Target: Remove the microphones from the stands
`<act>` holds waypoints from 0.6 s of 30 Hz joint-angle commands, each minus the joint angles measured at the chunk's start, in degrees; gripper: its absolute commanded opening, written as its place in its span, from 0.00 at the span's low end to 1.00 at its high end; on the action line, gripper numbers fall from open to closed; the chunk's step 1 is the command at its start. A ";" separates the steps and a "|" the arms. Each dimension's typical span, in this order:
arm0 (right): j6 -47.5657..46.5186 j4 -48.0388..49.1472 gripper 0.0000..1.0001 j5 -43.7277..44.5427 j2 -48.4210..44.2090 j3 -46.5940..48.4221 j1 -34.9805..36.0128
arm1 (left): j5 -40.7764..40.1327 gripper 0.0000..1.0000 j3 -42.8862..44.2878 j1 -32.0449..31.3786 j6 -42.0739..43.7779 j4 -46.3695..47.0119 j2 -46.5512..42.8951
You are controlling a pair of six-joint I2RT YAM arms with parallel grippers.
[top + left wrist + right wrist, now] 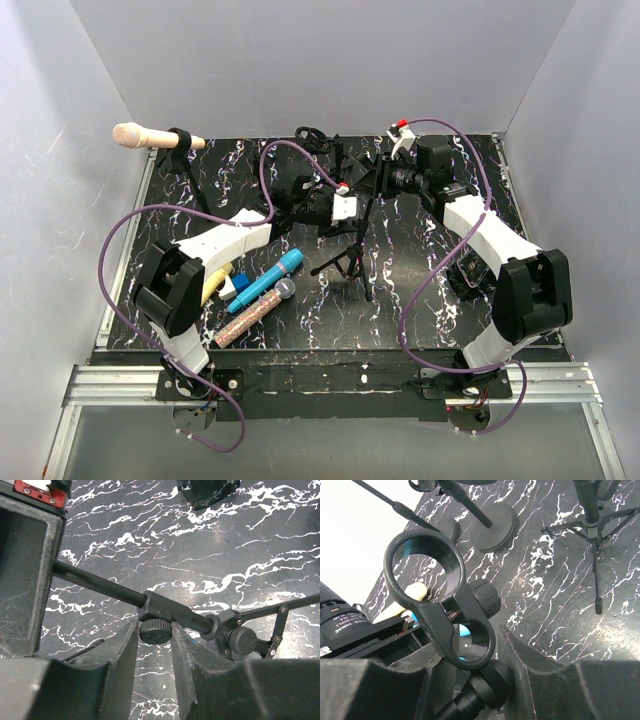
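A beige microphone [135, 135] sits in a black clip [180, 140] on a stand at the back left, away from both grippers. A black tripod stand [350, 262] stands mid-table. My left gripper [345, 208] is shut on a knurled knob [155, 631] on this stand's pole [100, 586]. My right gripper [380, 180] is shut on the round joint [492, 677] under the stand's ring clip [425, 560]. The ring clip is empty.
A blue microphone [265, 280], a pink glitter microphone [255, 312] and a yellow one [213, 283] lie at the front left. More black stand parts [315, 140] sit at the back, and round stand bases [492, 522] show in the right wrist view. White walls enclose the table.
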 commanded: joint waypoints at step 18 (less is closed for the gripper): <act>-13.26 7.59 0.01 1.94 -12.77 -6.48 0.44 | -2.63 0.00 10.47 5.83 -55.45 3.81 4.46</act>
